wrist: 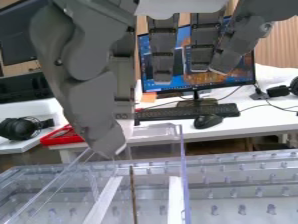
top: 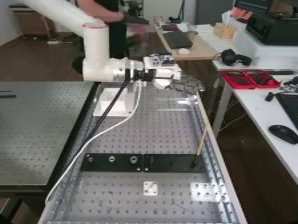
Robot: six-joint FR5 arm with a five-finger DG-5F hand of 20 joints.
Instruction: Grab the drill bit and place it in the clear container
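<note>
The hand (top: 185, 84) is over the bench's far right end in the high view. Its fingers look straight in the wrist view, where the hand (wrist: 83, 85) has a gap between thumb and fingers with nothing gripped. Faint clear walls and pale edges of the container (top: 173, 109) lie just below it. Up close, the clear container (wrist: 181, 167) stands under the thumb's tip. A thin brown rod (wrist: 133, 192), possibly the drill bit, appears between two white strips; whether it lies inside or is seen through the wall, I cannot tell.
A black plate (top: 113, 161) with round holes crosses the bench, and a wooden stick (top: 202, 141) leans at its right end. Along the right stands a white desk (top: 256, 112) with red trays (top: 249, 79), a mouse (top: 284, 134) and a keyboard. A white block (top: 114, 102) is beneath the arm.
</note>
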